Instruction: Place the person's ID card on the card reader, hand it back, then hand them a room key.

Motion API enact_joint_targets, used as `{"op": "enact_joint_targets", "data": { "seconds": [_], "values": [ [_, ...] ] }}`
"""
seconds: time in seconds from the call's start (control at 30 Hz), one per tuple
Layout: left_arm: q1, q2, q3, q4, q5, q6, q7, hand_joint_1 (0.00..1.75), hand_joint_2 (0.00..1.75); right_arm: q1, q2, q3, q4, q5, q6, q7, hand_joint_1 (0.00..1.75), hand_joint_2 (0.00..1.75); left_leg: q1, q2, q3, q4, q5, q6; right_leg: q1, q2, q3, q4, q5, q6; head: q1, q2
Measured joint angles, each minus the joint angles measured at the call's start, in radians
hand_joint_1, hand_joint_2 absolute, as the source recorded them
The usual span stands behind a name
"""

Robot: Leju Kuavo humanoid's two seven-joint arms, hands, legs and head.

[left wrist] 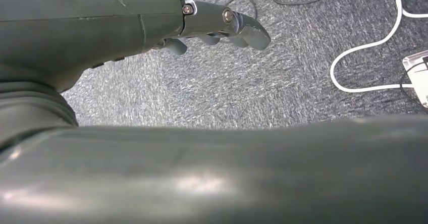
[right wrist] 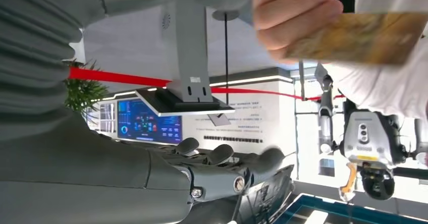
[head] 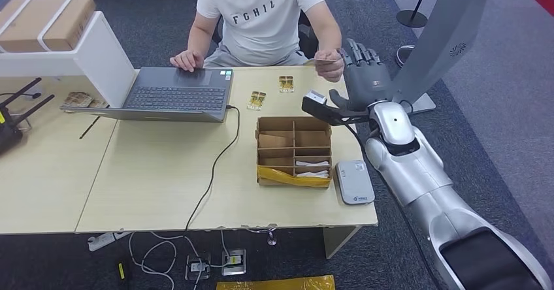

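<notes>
Here the left hand (left wrist: 222,27) hangs over carpet, fingers curled in, holding nothing. Further right, the person's hand (head: 328,64) holds the ID card (head: 317,61) at the table's far edge, just beside the raised, empty right hand (head: 363,74), fingers spread. The card reader (head: 355,181) lies near right.

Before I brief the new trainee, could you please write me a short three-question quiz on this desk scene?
1. True or false: the right hand already holds the card.
2. Which lies nearest the card reader? A) laptop B) box C) router
3. Fill in: the person holds the card in one hand and rests the other on the ____.

Key
1. False: the person's hand holds the card, and the right hand is raised beside it, fingers apart.
2. B
3. laptop
</notes>
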Motion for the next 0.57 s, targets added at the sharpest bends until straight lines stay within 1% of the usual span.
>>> {"op": "enact_joint_targets", "data": {
  "seconds": [0.1, 0.2, 0.27, 0.33, 0.43, 0.5, 0.53, 0.57],
  "values": [
    [0.001, 0.0, 0.0, 0.0, 0.005, -0.003, 0.0, 0.0, 0.0, -0.012, -0.012, 0.001, 0.0, 0.008, 0.005, 0.004, 0.0, 0.0, 0.0, 0.0, 0.0, 0.0, 0.0, 0.0, 0.0, 0.0, 0.0, 0.0, 0.0, 0.0, 0.0, 0.0],
    [0.006, 0.001, 0.0, 0.0, 0.012, -0.004, 0.0, 0.0, 0.0, -0.041, -0.048, -0.006, 0.0, 0.014, 0.002, 0.005, 0.0, 0.0, 0.0, -0.001, 0.0, 0.001, 0.001, 0.0, 0.0, -0.001, 0.0, 0.0, 0.0, 0.0, 0.0, 0.0],
    [0.01, 0.004, 0.0, 0.0, 0.018, -0.006, 0.001, 0.0, 0.0, -0.064, -0.094, -0.02, 0.0, 0.015, -0.011, 0.002, 0.0, 0.87, 0.0, -0.001, 0.0, 0.002, 0.001, 0.0, 0.0, -0.002, 0.0, -0.001, 0.0, 0.0, 0.0, 0.0],
    [0.013, 0.007, 0.0, 0.0, 0.025, -0.009, 0.003, 0.0, 0.0, -0.085, -0.157, -0.043, 0.003, -0.008, -0.027, -0.012, 0.0, 1.75, -0.001, -0.002, 0.0, 0.003, 0.001, 0.0, 0.0, -0.003, 0.0, -0.001, 0.0, 0.0, 0.0, 0.0],
    [0.018, 0.012, 0.0, 0.0, 0.043, -0.008, 0.006, 0.0, 0.0, -0.106, -0.267, -0.094, 0.047, -0.085, -0.042, -0.036, 0.0, 1.75, -0.001, -0.005, -0.001, 0.004, 0.0, 0.0, 0.0, -0.006, 0.001, -0.003, 0.0, 0.0, 0.0, 0.0],
    [0.021, 0.013, 0.0, 0.0, 0.057, -0.005, 0.007, 0.0, 0.0, -0.105, -0.342, -0.132, 0.102, -0.13, -0.054, -0.032, 0.0, 1.75, -0.001, -0.007, -0.001, 0.004, 0.0, 0.001, -0.001, -0.008, 0.002, -0.004, 0.001, 0.0, 0.0, 0.0],
    [0.023, 0.013, 0.0, 0.0, 0.063, -0.003, 0.007, 0.0, 0.0, -0.099, -0.375, -0.15, 0.129, -0.148, -0.061, -0.023, 0.0, 1.75, -0.001, -0.007, -0.001, 0.004, -0.001, 0.002, -0.001, -0.008, 0.002, -0.004, 0.001, 0.001, 0.0, 0.0],
    [0.024, 0.013, 0.0, 0.0, 0.066, -0.001, 0.007, 0.0, 0.0, -0.096, -0.391, -0.158, 0.142, -0.157, -0.064, -0.018, 0.0, 1.75, -0.001, -0.007, -0.001, 0.004, -0.001, 0.002, -0.001, -0.008, 0.001, -0.004, 0.001, 0.001, 0.0, 0.0]
  ]
}}
